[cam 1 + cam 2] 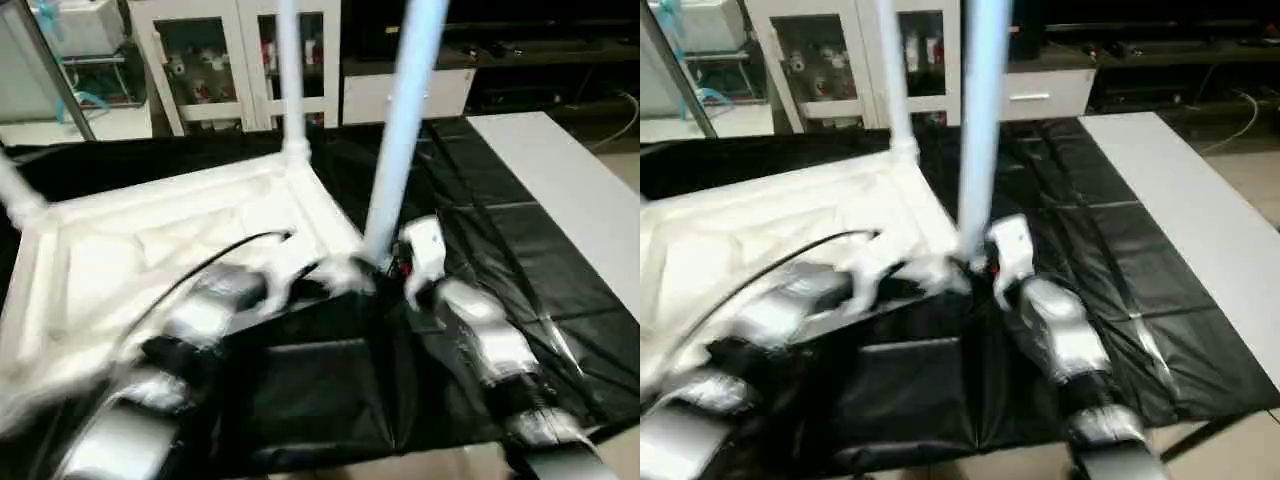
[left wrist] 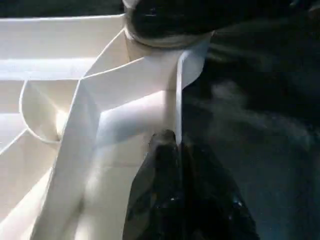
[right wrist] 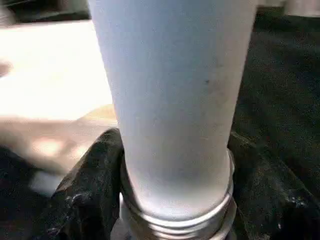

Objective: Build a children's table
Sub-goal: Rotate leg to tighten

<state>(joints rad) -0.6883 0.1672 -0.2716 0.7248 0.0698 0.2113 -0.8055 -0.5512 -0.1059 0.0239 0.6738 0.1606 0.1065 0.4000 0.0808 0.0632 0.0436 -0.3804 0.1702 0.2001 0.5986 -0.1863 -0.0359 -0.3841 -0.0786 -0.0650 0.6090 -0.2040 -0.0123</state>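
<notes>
- Legs go in corner sockets; our right end effector [image 1: 392, 268] hugs the near leg [image 1: 400, 140] low, by the upturned children's table [image 1: 150, 260].
- Our left end effector [image 2: 172, 150], pinched shut, steadies the rim; we keep the leg straight.

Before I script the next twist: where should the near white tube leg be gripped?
Low on the near white tube leg, just above its threaded base, from the right side. It stands upright at the white plastic tabletop's near corner; the round shaft there suits two fingers.

white glass-door cabinet [image 1: 240, 60] | black-covered table [image 1: 480, 250] | pale floor [image 1: 610, 150]
</notes>
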